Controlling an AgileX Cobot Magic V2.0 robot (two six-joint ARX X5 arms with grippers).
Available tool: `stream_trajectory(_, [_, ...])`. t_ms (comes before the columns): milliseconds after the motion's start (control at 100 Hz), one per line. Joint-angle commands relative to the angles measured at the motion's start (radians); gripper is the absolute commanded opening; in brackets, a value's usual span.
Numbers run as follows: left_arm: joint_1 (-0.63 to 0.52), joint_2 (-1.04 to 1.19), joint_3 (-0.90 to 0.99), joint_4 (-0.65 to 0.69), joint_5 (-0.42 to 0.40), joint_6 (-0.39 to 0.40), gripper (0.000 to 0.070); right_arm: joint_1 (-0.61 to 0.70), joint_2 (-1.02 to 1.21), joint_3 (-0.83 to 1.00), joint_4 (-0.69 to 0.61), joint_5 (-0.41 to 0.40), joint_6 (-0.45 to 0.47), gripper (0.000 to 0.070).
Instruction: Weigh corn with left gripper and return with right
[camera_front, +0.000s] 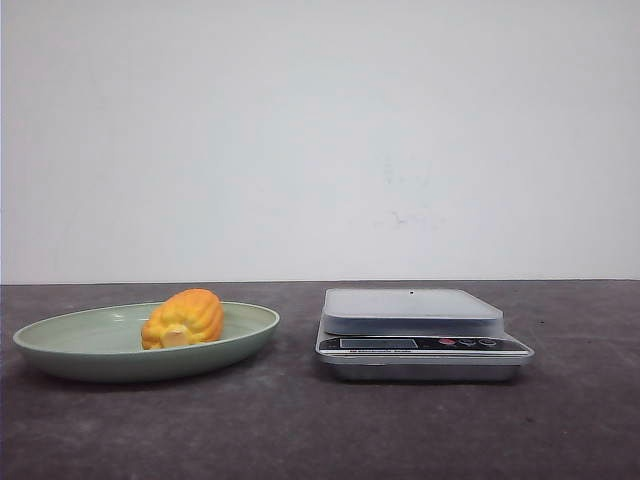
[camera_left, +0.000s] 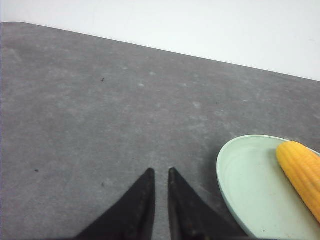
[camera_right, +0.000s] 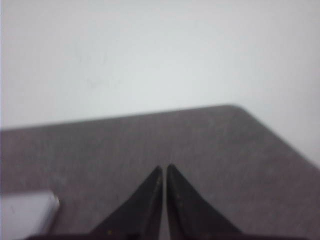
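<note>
The orange-yellow corn (camera_front: 183, 318) lies in the green plate (camera_front: 60, 345) on the left of the table, its pale cut end toward the camera. A silver kitchen scale (camera_front: 420, 330) stands to the right of the plate with nothing on its platform. Neither gripper shows in the front view. In the left wrist view the left gripper (camera_left: 160, 172) is shut and empty over bare table, with the plate (camera_left: 240, 175) and the corn (camera_left: 302, 170) off to one side. In the right wrist view the right gripper (camera_right: 164, 168) is shut and empty, a corner of the scale (camera_right: 27, 212) beside it.
The table is dark grey with a white wall behind it. The table's far edge (camera_left: 165, 50) and a rounded corner (camera_right: 235, 106) show in the wrist views.
</note>
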Motion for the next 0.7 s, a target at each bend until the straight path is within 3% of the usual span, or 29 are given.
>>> stream_trajectory(0, [0.001,-0.001,-0.015,-0.003,0.001,0.006,0.0000,-0.003,-0.008,-0.070,0.044,-0.007,-0.018,0.0007])
stream_trajectory(160, [0.001,-0.001,-0.015,-0.003,0.001,0.006,0.0000,-0.003,-0.008,-0.174,0.046,-0.040,-0.011,0.0007])
stream_trajectory(220, [0.001,-0.001,-0.015,-0.003,0.001,0.006,0.0000,-0.003,-0.008,-0.173,0.003,-0.039,-0.014,0.0007])
stream_trajectory(690, [0.001,-0.001,-0.015,-0.003,0.001,0.006,0.0000,-0.003,-0.008,-0.173,0.030,-0.065,-0.027,0.0007])
